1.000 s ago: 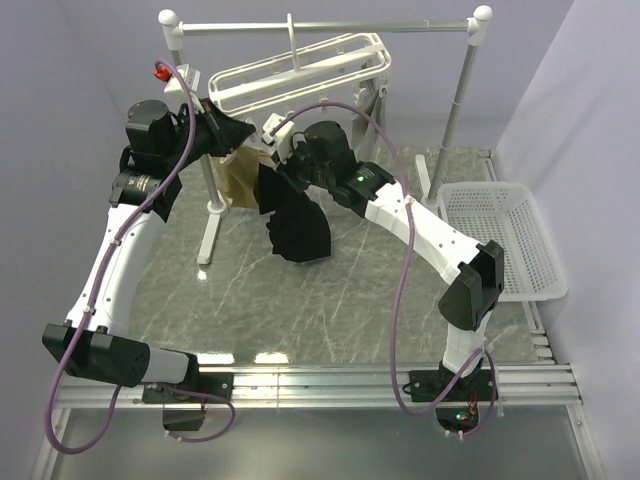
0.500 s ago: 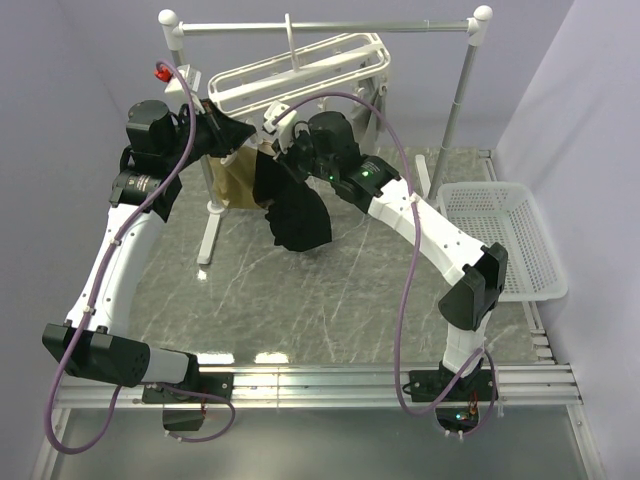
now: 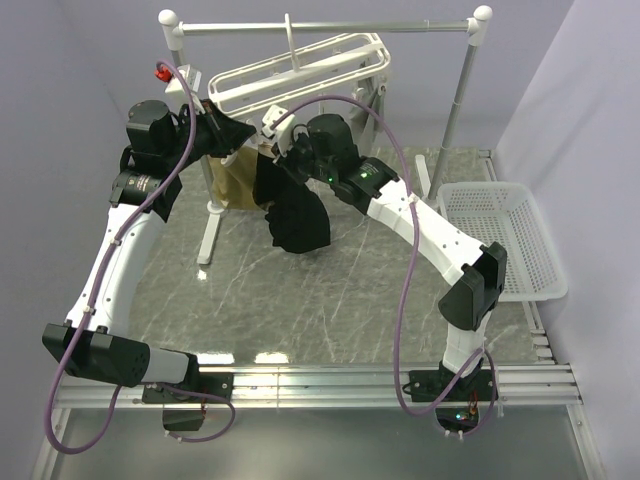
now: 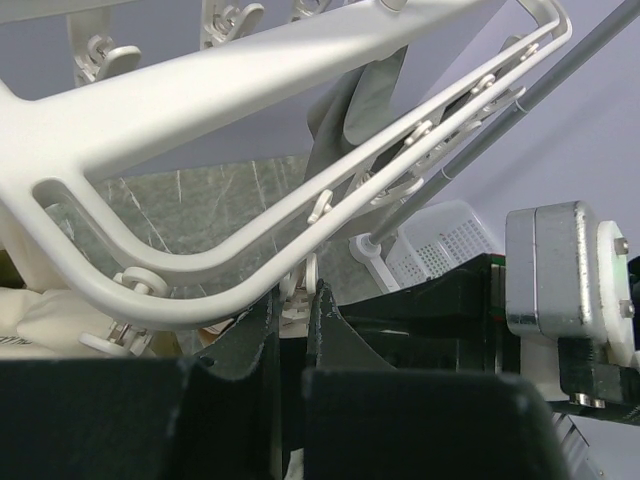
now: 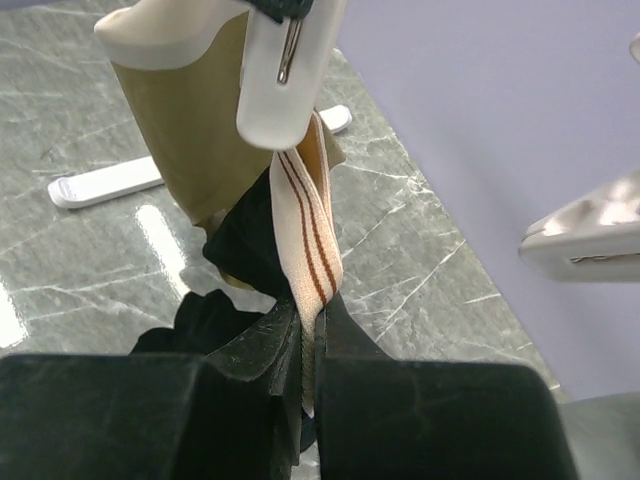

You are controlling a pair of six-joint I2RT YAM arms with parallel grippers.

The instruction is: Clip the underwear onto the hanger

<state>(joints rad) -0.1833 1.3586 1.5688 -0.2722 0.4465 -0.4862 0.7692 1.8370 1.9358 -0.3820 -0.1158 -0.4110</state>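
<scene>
The white hanger (image 3: 300,65) hangs tilted from the metal rail; its rails fill the left wrist view (image 4: 200,100). My left gripper (image 3: 238,130) (image 4: 295,292) is shut on one of the hanger's small white clips (image 4: 292,305). My right gripper (image 3: 285,152) (image 5: 308,318) is shut on the underwear's tan, brown-striped waistband (image 5: 310,235). The waistband's upper end meets the lower tip of a white clip (image 5: 285,80); I cannot tell if it is pinched there. The black body of the underwear (image 3: 295,215) hangs below the gripper, above the table.
A tan garment (image 3: 235,175) (image 5: 195,120) hangs beside the clip. The metal rail (image 3: 330,27) stands on white posts, with a foot (image 5: 110,180) on the marble table. A white basket (image 3: 500,235) sits at the right.
My right gripper has moved up with the underwear, closer to the hanger's clips and my left gripper. The left arm has stayed put.
</scene>
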